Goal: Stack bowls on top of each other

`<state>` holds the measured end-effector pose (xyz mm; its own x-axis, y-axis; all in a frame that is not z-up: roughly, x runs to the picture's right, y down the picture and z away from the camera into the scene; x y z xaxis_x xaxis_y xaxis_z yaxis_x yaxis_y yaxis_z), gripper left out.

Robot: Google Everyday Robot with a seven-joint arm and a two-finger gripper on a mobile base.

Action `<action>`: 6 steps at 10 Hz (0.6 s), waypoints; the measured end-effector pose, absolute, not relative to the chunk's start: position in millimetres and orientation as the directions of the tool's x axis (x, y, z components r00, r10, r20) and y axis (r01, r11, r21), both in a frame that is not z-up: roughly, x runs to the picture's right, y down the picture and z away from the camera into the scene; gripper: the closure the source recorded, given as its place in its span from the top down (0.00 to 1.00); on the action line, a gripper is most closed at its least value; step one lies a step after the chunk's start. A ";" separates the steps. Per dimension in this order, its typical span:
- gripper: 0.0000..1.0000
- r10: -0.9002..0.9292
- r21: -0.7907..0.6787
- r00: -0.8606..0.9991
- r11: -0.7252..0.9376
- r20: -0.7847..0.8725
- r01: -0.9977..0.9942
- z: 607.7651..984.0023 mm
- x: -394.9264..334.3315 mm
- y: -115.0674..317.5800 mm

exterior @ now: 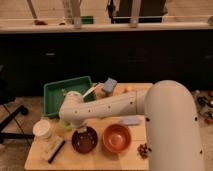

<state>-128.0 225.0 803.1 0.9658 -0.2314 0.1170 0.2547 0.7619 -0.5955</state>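
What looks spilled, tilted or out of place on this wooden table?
Nothing clearly stands out. The glossy dark maroon bowl and the orange terracotta bowl sit upright, side by side, not yet stacked. The gripper hangs over the maroon bowl's far rim.

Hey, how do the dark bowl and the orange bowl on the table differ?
Colour: the dark bowl is glossy maroon-brown, while the orange bowl is terracotta. Place: the dark bowl sits left of the orange bowl in view. The end effector hangs at the dark bowl's back rim, not at the orange bowl. Both are round, shallow, upright, similar in size, and unstacked.
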 end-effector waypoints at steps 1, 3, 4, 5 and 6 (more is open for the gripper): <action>0.00 -0.236 -0.594 0.965 0.762 0.113 0.256 800.2 -128.2 224.1; 0.00 -0.245 -0.592 0.963 0.763 0.108 0.261 795.0 -129.2 223.7; 0.00 -0.248 -0.591 0.964 0.764 0.100 0.258 791.0 -130.4 223.4; 0.00 -0.249 -0.587 0.964 0.768 0.095 0.257 785.0 -132.4 221.7; 0.00 -0.253 -0.579 0.963 0.773 0.095 0.260 779.7 -134.5 219.6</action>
